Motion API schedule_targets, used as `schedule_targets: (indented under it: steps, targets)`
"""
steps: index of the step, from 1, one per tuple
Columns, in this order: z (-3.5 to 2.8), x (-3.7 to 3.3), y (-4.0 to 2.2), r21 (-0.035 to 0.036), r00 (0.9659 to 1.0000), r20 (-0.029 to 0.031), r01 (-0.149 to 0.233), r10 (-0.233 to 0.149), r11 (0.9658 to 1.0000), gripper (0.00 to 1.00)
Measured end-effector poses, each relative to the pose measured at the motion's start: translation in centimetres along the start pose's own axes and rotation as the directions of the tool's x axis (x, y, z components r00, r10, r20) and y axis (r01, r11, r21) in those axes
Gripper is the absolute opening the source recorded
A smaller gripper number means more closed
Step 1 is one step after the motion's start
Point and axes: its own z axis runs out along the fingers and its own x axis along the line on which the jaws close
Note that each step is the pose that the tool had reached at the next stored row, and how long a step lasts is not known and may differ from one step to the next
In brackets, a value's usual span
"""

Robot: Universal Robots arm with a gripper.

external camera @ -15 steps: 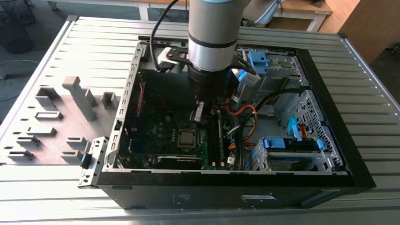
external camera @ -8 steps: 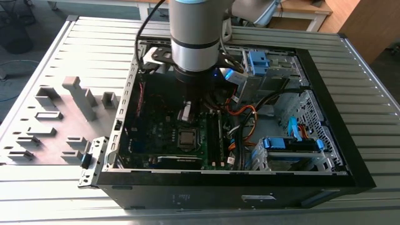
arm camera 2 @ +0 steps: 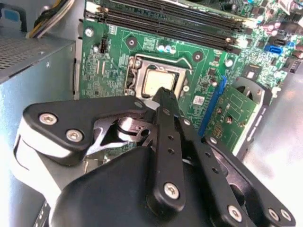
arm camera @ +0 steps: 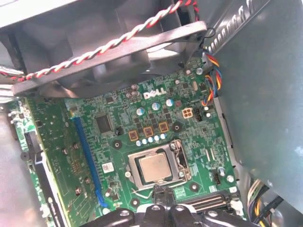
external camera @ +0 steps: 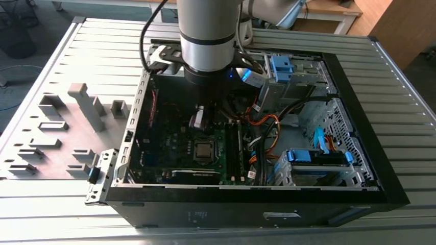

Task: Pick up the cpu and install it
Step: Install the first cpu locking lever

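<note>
- The cpu point(external camera: 203, 149) sits flat in the socket point(arm camera: 156, 168) on the green motherboard point(external camera: 178, 153), inside the open PC case point(external camera: 354, 168) that lies on its side on the desk point(external camera: 409, 127).
- In both wrist views the cpu point(arm camera: 155, 168) shows its dull silver top, and the metal frame of the socket goes around it point(arm camera 2: 159, 81).
- The arm point(external camera: 208, 35) comes down into the case from above, and the gripper point(external camera: 198, 118) hangs over the motherboard, above the cpu and not touching it.
- In the second wrist view the black fingers point(arm camera 2: 165, 101) of the gripper point(arm camera 2: 163, 97) meet at the tips, close together, with nothing between them; the tips are near the edge of the socket.
- In the first wrist view the tip of the gripper point(arm camera: 160, 191) is just beside the socket frame.
- Long black memory sticks point(arm camera 2: 165, 19) stand in their slots beside the socket.
- A twisted red, black and white cable point(arm camera: 109, 45) runs across a grey fan housing point(arm camera: 94, 61) over the motherboard.
- On the exterior view's left, a grey tray point(external camera: 61, 132) with shaped blocks lies on the desk, well apart from the cpu.
- Blue drive brackets point(external camera: 310, 155) are in the case, on the exterior view's right.
</note>
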Motion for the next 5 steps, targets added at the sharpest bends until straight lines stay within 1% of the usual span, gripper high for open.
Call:
schedule_targets:
  steps: [5]
  targets:
    - [-0.1, 0.01, -0.01, -0.0001, 1.0, -0.0002, 0.0, 0.0, 1.0, 0.11]
